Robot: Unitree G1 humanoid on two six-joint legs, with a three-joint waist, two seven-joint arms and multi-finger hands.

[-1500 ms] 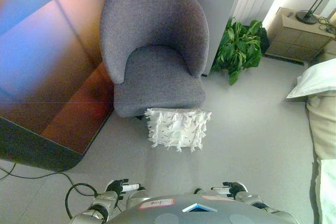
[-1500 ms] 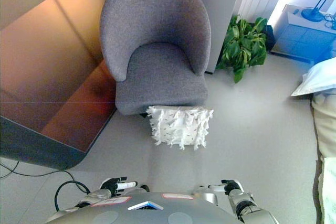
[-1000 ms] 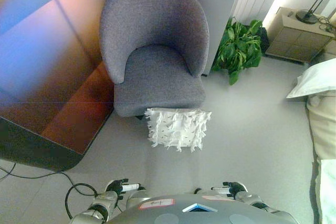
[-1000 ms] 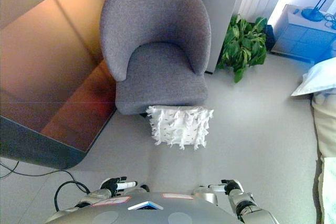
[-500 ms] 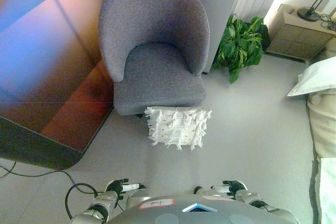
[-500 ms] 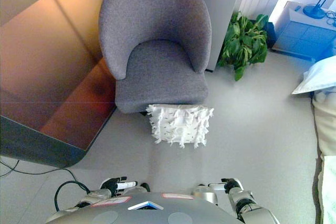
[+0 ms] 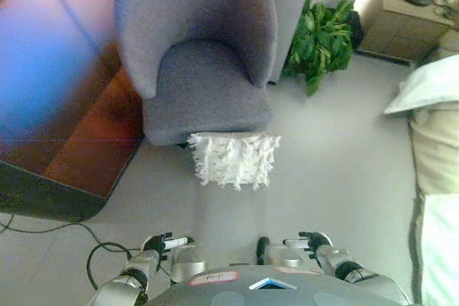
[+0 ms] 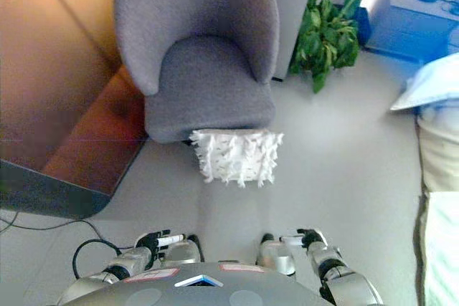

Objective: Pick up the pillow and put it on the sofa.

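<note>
White fringed pillow (image 7: 233, 160) on the grey floor (image 7: 337, 155), leaning against the front of the grey armchair (image 7: 201, 55), nothing lying between it and the hands. Left hand (image 7: 159, 244) and right hand (image 7: 313, 240) low at the bottom edge, well apart from the pillow, fingers loosely straight and empty. Potted plant (image 7: 319, 37) right of the armchair, nightstand (image 7: 401, 23) behind it, bed with a pillow (image 7: 423, 84) along the right edge.

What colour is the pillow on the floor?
White, with a shaggy fringed surface, the pillow shows best in the right eye view.
</note>
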